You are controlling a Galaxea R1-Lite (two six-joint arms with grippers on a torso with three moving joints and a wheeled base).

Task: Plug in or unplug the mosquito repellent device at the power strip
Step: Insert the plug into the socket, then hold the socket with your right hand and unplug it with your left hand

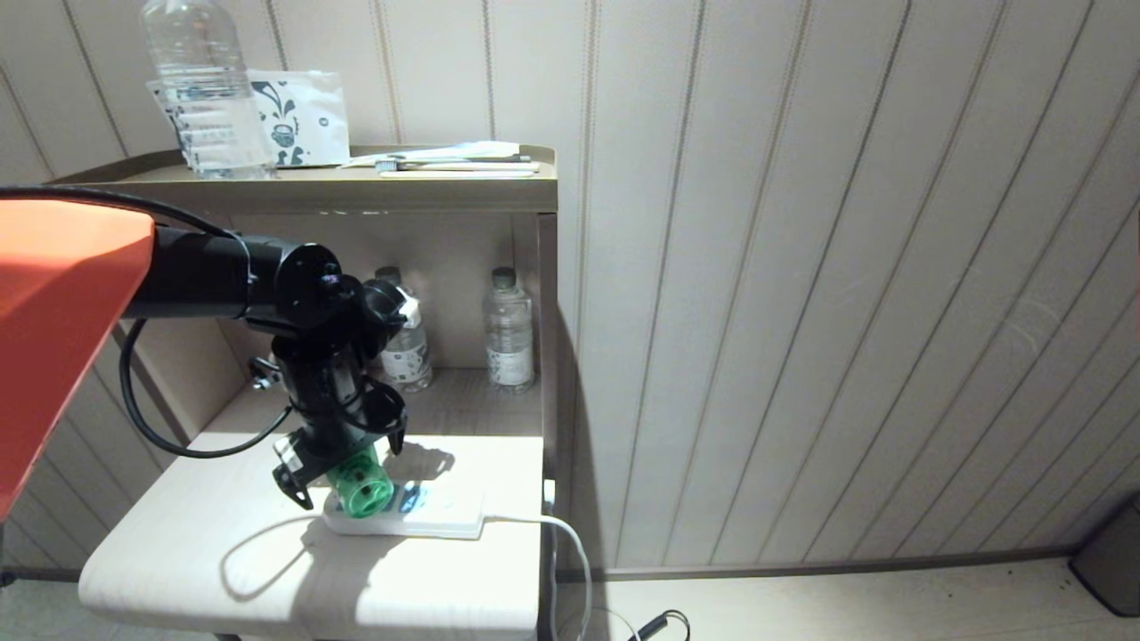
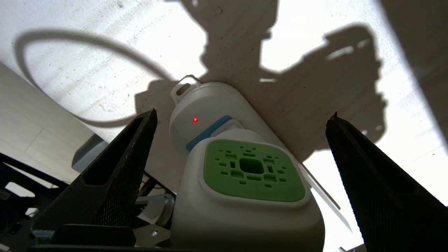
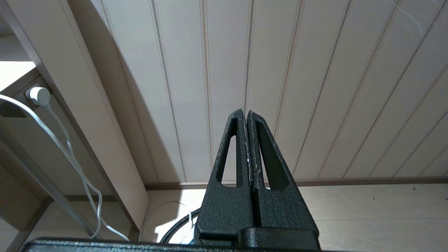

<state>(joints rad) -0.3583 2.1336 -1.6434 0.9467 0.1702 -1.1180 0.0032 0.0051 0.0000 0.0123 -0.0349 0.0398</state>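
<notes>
The mosquito repellent device [image 1: 361, 485] sits on the power strip [image 1: 427, 518] near the front of the pale table [image 1: 178, 552]. Its prongs are hidden. In the left wrist view its white head with the green vented cap [image 2: 252, 175] presses against a blue-rimmed socket of the power strip [image 2: 203, 105], beside a lit red lamp. My left gripper [image 1: 349, 472] reaches down over the device and is open. Its black fingers [image 2: 119, 175] stand wide on either side of it, apart from it. My right gripper [image 3: 244, 112] is shut on nothing and faces the panelled wall.
The strip's white cable [image 1: 570, 543] runs off the table's right edge to the floor. Two small water bottles [image 1: 509, 329] stand at the back of the shelf niche. A large bottle [image 1: 209, 89] and packets sit on the cabinet top. The cabinet's side panel [image 1: 548, 356] stands close on the right.
</notes>
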